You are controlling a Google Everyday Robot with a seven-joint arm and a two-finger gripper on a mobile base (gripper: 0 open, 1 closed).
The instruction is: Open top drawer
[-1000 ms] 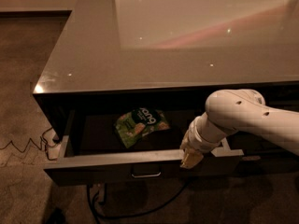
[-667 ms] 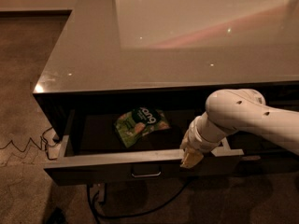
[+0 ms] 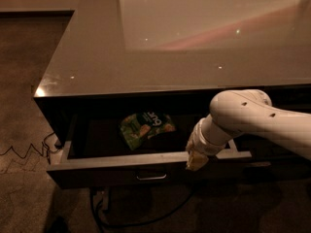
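Note:
The top drawer (image 3: 97, 171) of the dark cabinet stands pulled out, its dark grey front facing me with a small loop handle (image 3: 151, 176) at its centre. A green snack bag (image 3: 145, 127) lies on the drawer floor. My white arm reaches in from the right. My gripper (image 3: 196, 160) sits at the drawer's front top edge, right of the handle, pointing down.
The cabinet's glossy top (image 3: 194, 38) reflects light above the drawer. A black cable (image 3: 141, 220) runs on the carpet under the drawer, and another cable (image 3: 24, 149) zigzags on the floor at the left. Carpet extends left and in front.

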